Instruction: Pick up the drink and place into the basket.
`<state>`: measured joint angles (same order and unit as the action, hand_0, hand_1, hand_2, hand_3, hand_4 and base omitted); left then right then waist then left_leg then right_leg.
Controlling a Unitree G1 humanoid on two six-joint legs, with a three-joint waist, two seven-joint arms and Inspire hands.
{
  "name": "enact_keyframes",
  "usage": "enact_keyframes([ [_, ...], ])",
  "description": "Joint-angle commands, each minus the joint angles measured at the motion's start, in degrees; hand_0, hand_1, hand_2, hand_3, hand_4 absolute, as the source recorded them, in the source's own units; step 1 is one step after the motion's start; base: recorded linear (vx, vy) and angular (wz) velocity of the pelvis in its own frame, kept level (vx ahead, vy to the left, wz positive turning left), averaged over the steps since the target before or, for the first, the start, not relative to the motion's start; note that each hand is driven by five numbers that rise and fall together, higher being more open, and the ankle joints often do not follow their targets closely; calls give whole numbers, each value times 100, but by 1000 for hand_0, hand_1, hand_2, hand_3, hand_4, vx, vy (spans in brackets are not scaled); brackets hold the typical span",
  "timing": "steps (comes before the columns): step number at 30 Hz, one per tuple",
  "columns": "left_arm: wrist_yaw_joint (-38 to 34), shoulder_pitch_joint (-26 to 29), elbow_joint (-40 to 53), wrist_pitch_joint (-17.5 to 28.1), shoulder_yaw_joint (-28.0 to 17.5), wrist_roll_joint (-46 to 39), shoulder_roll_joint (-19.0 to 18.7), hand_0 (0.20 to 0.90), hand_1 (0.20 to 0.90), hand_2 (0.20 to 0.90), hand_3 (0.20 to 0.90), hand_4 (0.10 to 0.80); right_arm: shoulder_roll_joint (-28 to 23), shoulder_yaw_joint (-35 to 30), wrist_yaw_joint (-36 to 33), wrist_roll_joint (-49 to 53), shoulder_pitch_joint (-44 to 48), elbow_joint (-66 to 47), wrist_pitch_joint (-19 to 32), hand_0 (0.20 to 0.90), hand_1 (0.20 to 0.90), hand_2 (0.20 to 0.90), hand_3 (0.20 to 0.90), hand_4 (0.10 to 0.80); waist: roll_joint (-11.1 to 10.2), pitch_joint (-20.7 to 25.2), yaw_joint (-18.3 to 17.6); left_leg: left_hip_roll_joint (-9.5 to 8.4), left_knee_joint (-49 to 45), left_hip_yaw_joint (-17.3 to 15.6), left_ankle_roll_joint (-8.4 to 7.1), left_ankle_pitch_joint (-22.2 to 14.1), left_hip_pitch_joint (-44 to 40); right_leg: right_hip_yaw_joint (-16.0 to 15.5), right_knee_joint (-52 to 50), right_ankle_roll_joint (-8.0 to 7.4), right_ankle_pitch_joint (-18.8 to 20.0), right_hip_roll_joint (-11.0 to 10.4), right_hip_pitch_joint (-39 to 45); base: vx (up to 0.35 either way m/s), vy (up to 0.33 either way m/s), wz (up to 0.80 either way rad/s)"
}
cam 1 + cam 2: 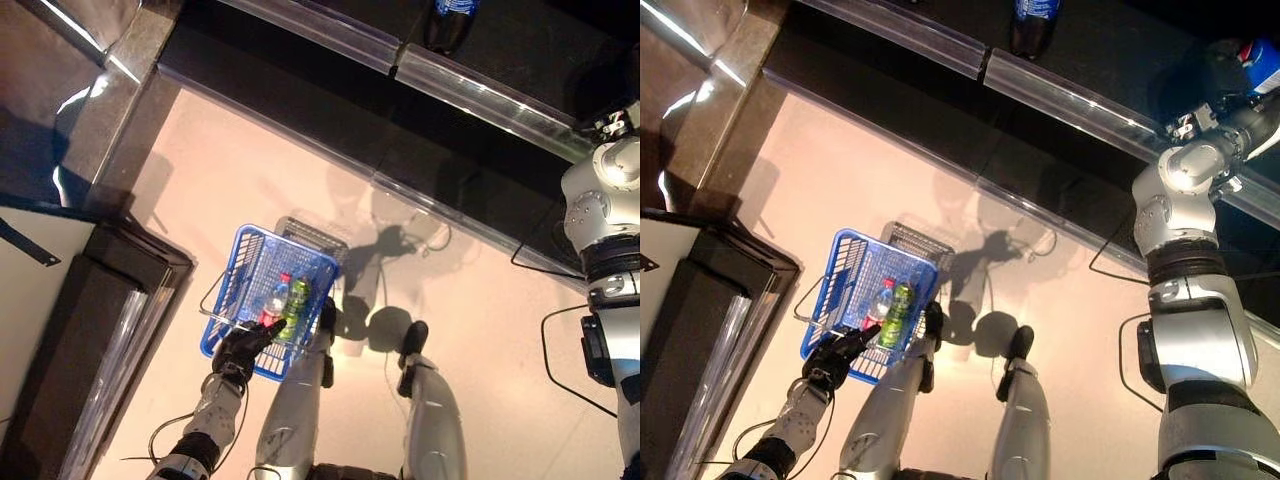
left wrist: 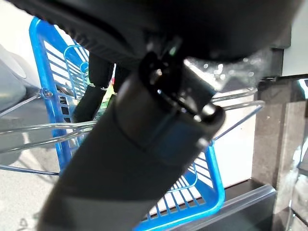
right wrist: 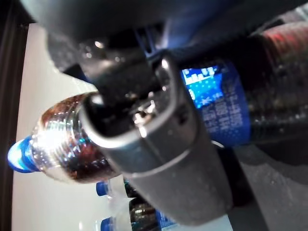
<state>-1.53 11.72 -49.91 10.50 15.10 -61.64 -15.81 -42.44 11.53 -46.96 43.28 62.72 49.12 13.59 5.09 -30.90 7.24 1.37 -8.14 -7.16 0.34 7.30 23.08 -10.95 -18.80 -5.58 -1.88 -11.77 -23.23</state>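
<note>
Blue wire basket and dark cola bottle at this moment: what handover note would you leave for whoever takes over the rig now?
Left hand: shut on the metal handle of the blue wire basket, held low at the robot's left side.
Right hand: shut on a dark cola bottle with a blue label and blue cap, up at the dark shelf.
In the basket: a green bottle and a clear bottle with a red cap.
Another blue-labelled bottle stands on the shelf.
Done: drink grasped.
Left: carry it to the basket and release it inside.
</note>
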Motion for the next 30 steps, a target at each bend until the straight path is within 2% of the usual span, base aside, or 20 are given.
enact_keyframes([
  [1, 302, -691, 643, 661, -19, -74, -639, 300, 300, 300, 200, 100, -985, 32, 227, -514, 523, -847, 698, 300, 300, 300, 200, 100, 113, 110, 48, -94, -724, 438, -266, -699, -2, -233, -612, 264, -378, 161, -27, -27, -21, 3],
  [6, 437, -782, 880, 813, -223, -208, -631, 300, 300, 300, 200, 100, -877, -186, 402, -1028, 18, -1999, 481, 300, 300, 300, 200, 100, 72, 110, -15, -44, -766, 434, -307, -708, -213, -254, -678, 319, -464, 197, 181, -25, -8, 3],
  [11, 555, -889, 1367, 987, -460, -216, -555, 300, 300, 300, 200, 100, -528, -676, 871, -1567, -992, -3753, 93, 300, 300, 300, 200, 100, 10, 180, -169, 42, -761, 391, -365, -714, -492, -240, -728, 398, -583, 274, 442, 0, 0, 0],
  [16, 739, -1056, 1931, 1094, -615, -225, -529, 300, 300, 300, 200, 100, -219, -931, 1412, -1774, -1755, -4786, -25, 300, 300, 300, 200, 100, -40, 332, -247, 138, -721, 344, -405, -672, -660, -254, -701, 466, -626, 343, 637, -2, 2, 1],
  [25, 944, -1357, 3304, 1058, -671, -152, -586, 300, 300, 300, 200, 100, 437, -902, 2478, -1715, -2864, -6268, -123, 300, 300, 300, 200, 100, -161, 582, -263, 243, -688, 345, -445, -581, -883, -271, -606, 525, -696, 467, 1025, 2, -3, 3],
  [30, 1076, -1453, 4134, 1064, -534, 5, -650, 300, 300, 300, 200, 100, 761, -514, 3129, -1373, -3184, -6885, -286, 300, 300, 300, 200, 100, -197, 707, -186, 235, -497, 381, -436, -532, -1038, -298, -425, 514, -662, 521, 1245, 1, 0, 4],
])
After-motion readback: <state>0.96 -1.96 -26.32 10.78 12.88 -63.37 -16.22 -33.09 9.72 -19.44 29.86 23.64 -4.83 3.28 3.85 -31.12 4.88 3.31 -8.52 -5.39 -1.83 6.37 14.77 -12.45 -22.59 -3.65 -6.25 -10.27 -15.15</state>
